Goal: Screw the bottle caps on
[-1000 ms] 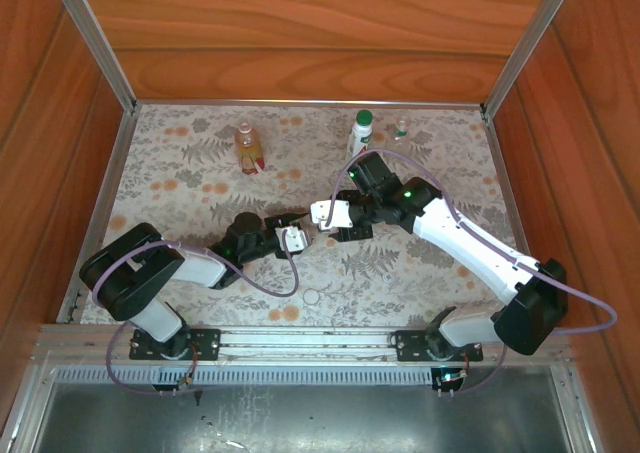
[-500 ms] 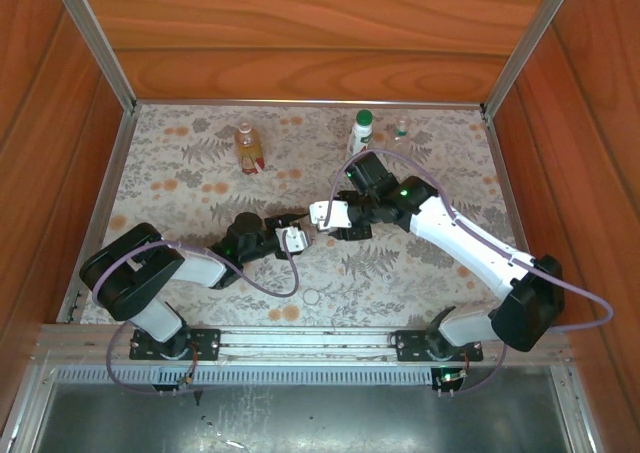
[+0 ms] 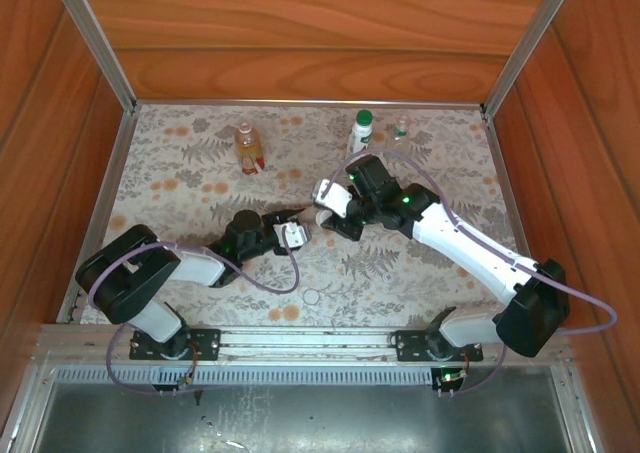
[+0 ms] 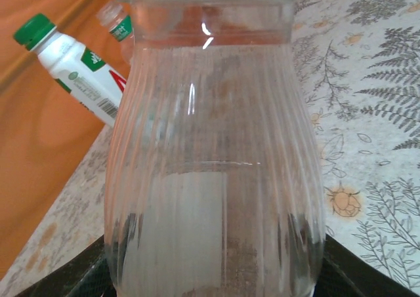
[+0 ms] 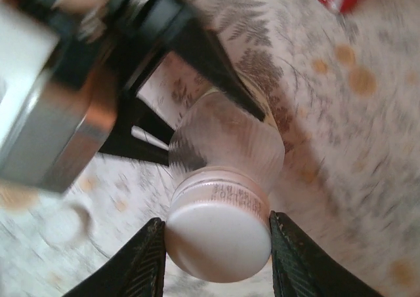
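A clear ribbed bottle [image 4: 213, 166] is held roughly upright in my left gripper [image 4: 213, 290], which is shut round its lower body. The dark fingers [image 4: 367, 277] show at both bottom corners of the left wrist view. A white bottle cap [image 5: 220, 238] sits on the bottle's neck. My right gripper [image 5: 220, 248] is shut on that cap, one finger touching each side. In the top view the two grippers meet mid-table, the left gripper [image 3: 296, 223] facing the right gripper [image 3: 323, 213].
At the back of the floral mat stand an amber bottle [image 3: 246, 145], a white bottle with a green cap [image 3: 361, 131] and a small clear bottle [image 3: 401, 129]. A small pale ring [image 3: 312, 296] lies near the front. Wooden walls [image 3: 60, 123] enclose the table.
My right gripper has turned at the wrist, come onto the bottle's top and narrowed its jaws onto the white cap. The left gripper has stayed shut on the bottle, hardly moving.
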`<state>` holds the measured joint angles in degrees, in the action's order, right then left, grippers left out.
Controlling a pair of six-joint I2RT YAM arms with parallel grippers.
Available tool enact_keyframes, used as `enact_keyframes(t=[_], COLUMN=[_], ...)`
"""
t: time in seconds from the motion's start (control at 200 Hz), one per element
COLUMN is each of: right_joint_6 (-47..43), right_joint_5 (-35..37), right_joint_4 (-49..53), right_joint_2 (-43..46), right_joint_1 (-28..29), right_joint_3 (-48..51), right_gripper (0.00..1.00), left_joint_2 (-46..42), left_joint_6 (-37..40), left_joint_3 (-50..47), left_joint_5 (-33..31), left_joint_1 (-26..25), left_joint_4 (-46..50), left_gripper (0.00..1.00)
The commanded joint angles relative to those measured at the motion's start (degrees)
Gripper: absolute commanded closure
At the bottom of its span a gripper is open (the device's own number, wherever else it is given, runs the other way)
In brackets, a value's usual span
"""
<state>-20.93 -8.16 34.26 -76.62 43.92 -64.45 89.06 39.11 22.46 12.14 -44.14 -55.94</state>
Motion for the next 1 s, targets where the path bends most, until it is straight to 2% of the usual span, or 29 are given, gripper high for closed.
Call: enact_keyframes(t=[0.0,0.11,0.17,0.255,0.34,0.38,0.45,0.53,0.66,0.77,0.859,0.994], right_joint_6=[38.75,63.9,67.47,65.26,53.57,46.46,28.32,10.35,-8.89,-27.25,-34.53,-38.39], right_joint_5=[2.54,-1.07,-4.38,-6.84,-5.72,-4.19,-3.91,-2.32,1.21,1.16,3.26,5.49], right_joint_4=[-7.23,-1.0,1.48,3.0,4.94,5.83,6.67,7.75,10.0,11.51,9.8,10.56], right_joint_2=[-0.72,-2.23,-3.06,-3.02,-1.2,0.24,2.93,5.64,7.23,7.61,7.59,5.36], right_joint_1=[0.29,0.22,0.2,0.08,-0.33,-0.41,-0.4,-0.33,0.06,1.34,2.54,3.44], right_joint_3=[-1.93,-3.62,-4.7,-5.58,-6.42,-6.45,-6.01,-5.03,-4.95,-4.4,-4.11,-6.28], right_gripper=[0.83,0.83,0.78,0.63,0.43,0.39,0.32,0.32,0.31,0.32,0.32,0.32], left_joint_2=[-1.23,-1.9,-2.29,-2.55,-2.66,-2.82,-3.26,-3.7,-4.31,-4.76,-5.12,-5.19], left_joint_6=[2.1,2.38,2.37,2.46,2.37,2.46,2.37,2.54,2.37,2.28,2.29,2.37], left_joint_3=[2.26,2.75,2.94,3.08,2.96,2.83,2.42,2.07,1.99,2.06,2.06,2.15], left_joint_5=[2.8,2.95,3.08,3.17,3.15,3.06,2.97,3.1,4.0,4.12,3.87,3.94], left_joint_1=[-0.89,-0.87,-0.87,-0.86,-0.91,-0.89,-0.87,-0.9,-0.88,-0.88,-0.87,-0.86], left_joint_4=[-0.1,0.77,1.15,1.6,1.87,1.96,2.19,2.63,3.25,3.66,4.06,4.44], left_gripper=[0.43,0.43,0.43,0.43,0.43,0.43,0.43,0.43,0.43,0.43,0.43,0.43])
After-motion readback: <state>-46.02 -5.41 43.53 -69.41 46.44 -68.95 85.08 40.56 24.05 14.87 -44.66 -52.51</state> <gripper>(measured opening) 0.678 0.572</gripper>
